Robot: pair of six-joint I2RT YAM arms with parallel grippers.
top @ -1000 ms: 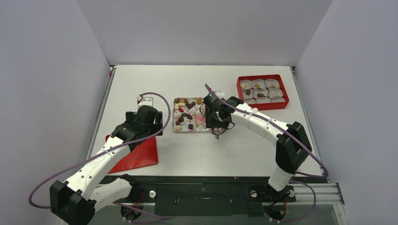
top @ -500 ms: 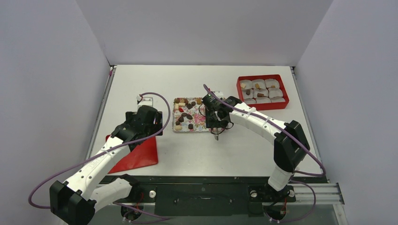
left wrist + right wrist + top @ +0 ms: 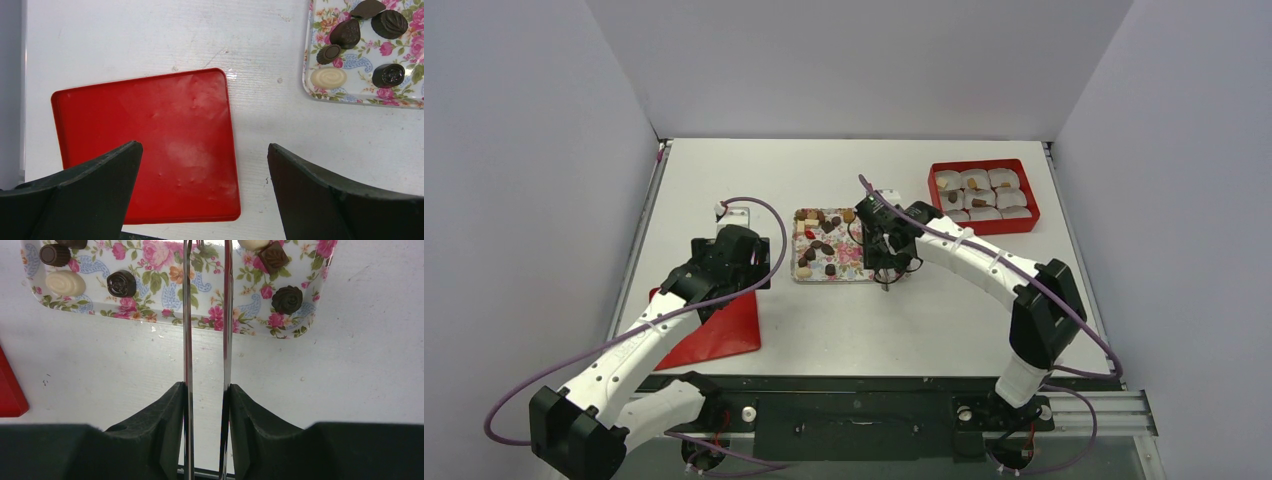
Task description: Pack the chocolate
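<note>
Right hand [image 3: 206, 390], clamped on tweezers [image 3: 187, 315], has edged slightly toward the tray [image 3: 150, 275]

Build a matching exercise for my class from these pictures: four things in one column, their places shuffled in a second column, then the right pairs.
Column A
1. red lid
2. red box
3. flowered tray
4. tongs

Column B
a. held by the right gripper
b. far right of the table, holding white paper cups
c. middle of the table, carrying loose chocolates
d. flat on the table below the open left gripper

Pairs: 1-d, 2-b, 3-c, 4-a
</note>
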